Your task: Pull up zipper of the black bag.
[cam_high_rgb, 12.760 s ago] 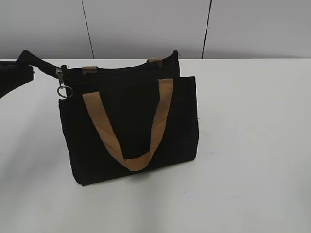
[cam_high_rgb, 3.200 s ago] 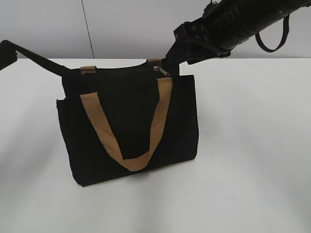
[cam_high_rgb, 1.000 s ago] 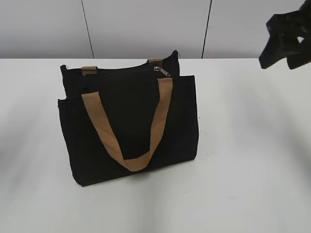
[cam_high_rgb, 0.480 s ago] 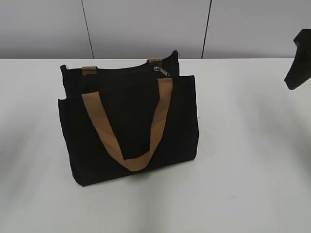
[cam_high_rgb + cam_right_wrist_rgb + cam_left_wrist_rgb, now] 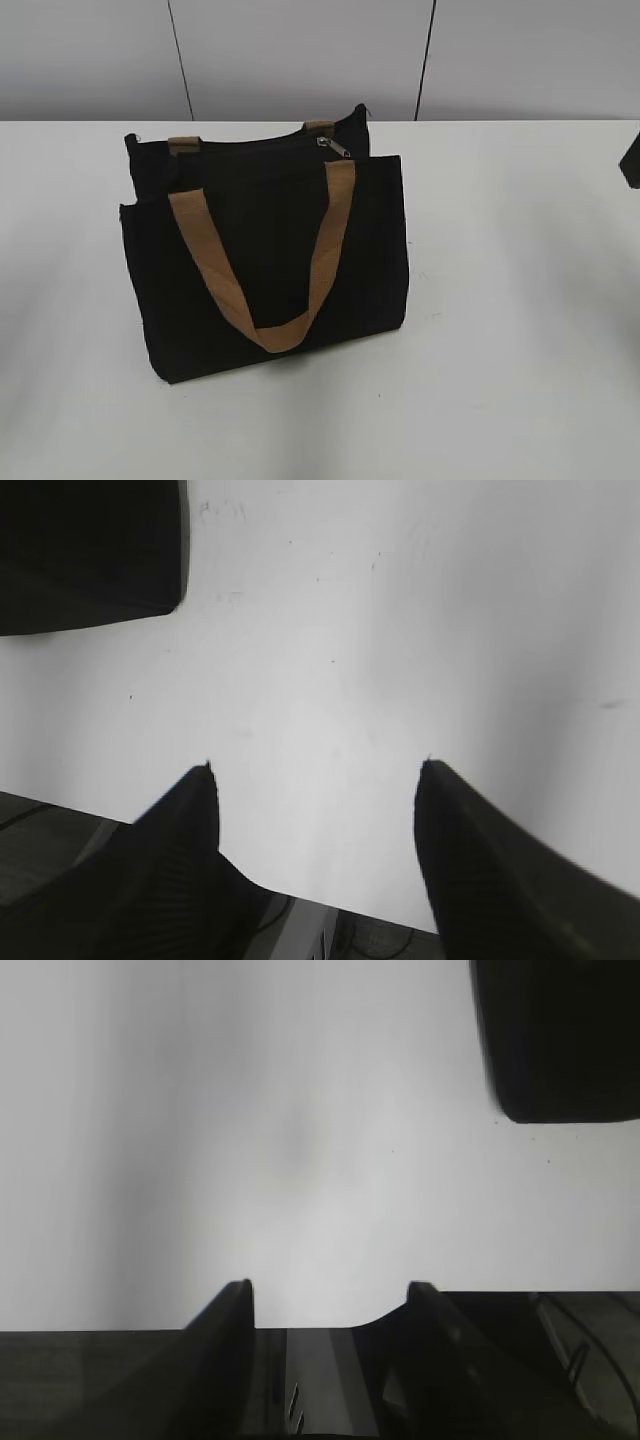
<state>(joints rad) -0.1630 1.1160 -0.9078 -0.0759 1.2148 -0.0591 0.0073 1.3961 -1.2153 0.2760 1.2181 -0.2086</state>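
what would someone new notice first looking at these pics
The black bag stands out first, sitting alone slightly left of centre on the white table, with a tan handle drooping down its front. Next is the small silver zipper at the right end of the top edge. Both grippers, left gripper and right gripper, are open over bare table.

Exterior view: the right pincer (image 5: 632,160) is cut off at the picture's right edge; only a dark sliver shows, its jaws unreadable. The black bag (image 5: 265,255) hides its own rear handle, save for two tan stubs. Both wrist views crop the bag to one dark corner (image 5: 560,1040) (image 5: 90,550). Zipper (image 5: 335,147) teeth too small to judge.
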